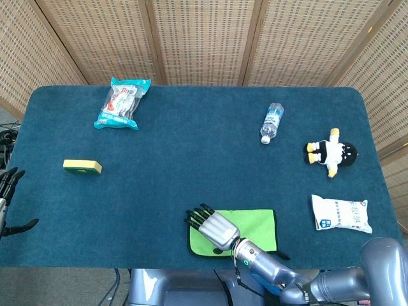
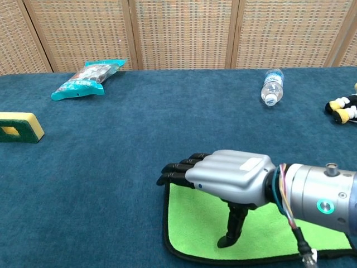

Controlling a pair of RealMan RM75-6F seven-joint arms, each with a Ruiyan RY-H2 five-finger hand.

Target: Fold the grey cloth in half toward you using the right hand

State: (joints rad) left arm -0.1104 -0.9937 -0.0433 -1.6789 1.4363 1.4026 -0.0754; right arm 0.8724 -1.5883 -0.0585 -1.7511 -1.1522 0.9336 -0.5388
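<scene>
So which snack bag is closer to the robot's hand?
The white bag, right of the green cloth. The teal bag lies at the far edge, much farther from the right hand.
</scene>
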